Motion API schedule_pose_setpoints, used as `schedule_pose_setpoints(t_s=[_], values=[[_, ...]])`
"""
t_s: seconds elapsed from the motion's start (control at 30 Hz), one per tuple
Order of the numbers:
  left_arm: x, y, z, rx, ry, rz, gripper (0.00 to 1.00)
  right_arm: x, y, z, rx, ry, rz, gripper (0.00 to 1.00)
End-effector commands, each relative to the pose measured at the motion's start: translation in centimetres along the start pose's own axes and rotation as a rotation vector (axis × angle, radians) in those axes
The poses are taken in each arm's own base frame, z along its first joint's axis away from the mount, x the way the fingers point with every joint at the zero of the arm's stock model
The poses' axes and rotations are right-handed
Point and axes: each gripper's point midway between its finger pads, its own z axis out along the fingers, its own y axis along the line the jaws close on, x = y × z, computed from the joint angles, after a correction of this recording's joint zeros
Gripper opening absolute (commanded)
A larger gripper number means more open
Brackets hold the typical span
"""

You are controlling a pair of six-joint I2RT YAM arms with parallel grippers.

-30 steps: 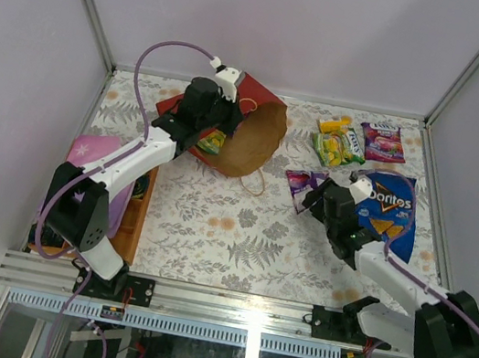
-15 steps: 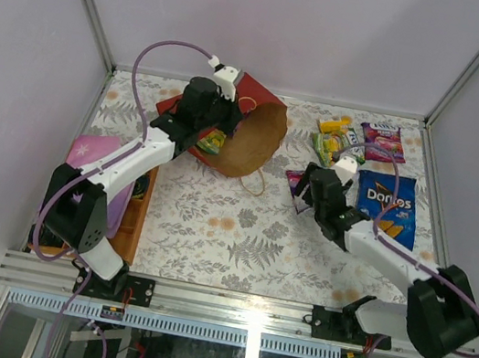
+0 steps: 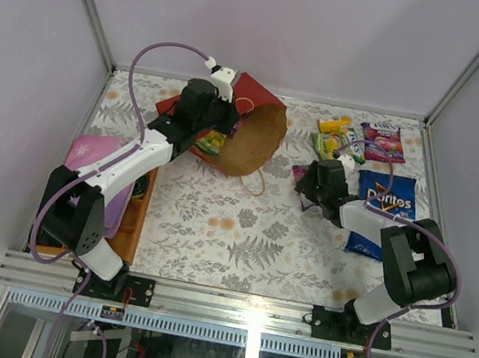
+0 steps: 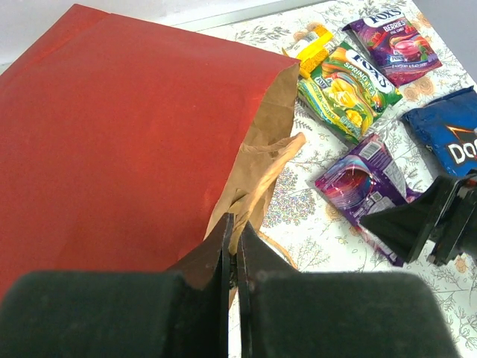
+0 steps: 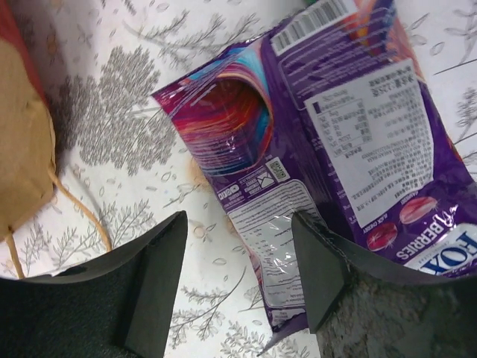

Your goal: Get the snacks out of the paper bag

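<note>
Five glossy snack packets are lying out on the floral-patterned surface to the right of the large red paper bag with the brown kraft inside, and I am watching both arms from the overhead view. The bag is lying on its side at the far middle of the surface, its mouth gaping toward the right, with a twisted tan cord handle trailing from its near edge. My left gripper is sitting at the bag's brown lip with its jaws pressed together, only a hairline slit showing between them, and it is looking as though the paper rim is pinched there. My right gripper is hanging spread wide over a small purple packet with a white printed back, the packet's lower corner showing between its fingers; I cannot tell whether they are touching the plastic. That packet is lying just right of the bag's mouth. Toward the far right corner a green-yellow packet is lying just beside a small orange-yellow packet and near a purple Fox's berries packet, while the larger blue Doritos bag is resting nearer me, partly under the right arm. At the left edge a flat pink-purple item with stars is lying by a wooden tray.
</note>
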Motion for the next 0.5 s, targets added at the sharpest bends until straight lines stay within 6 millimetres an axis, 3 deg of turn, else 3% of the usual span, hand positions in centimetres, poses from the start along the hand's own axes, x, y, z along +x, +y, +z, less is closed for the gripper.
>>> schedule_pose_setpoints(t_s=[0.0,0.17,0.3,0.47], values=[[-1.8,0.3,-0.6,-0.01,-0.067,0.016,0.0,0.5,-3.3,0.8,0.062,0.028,0.108,0.67],[-1.9,0.5,-0.7,-0.011,-0.069,0.017,0.0,-0.4,-5.6,1.0,0.115,0.008,0.199,0.69],[-1.9,0.8,-0.7,-0.015,-0.068,0.016,0.0,-1.7,-3.8,0.4,0.039,0.023,0.19,0.71],[-2.0,0.7,-0.7,-0.011,-0.07,0.015,0.0,-5.0,-2.8,-3.1,0.004,-0.07,0.174,0.71]])
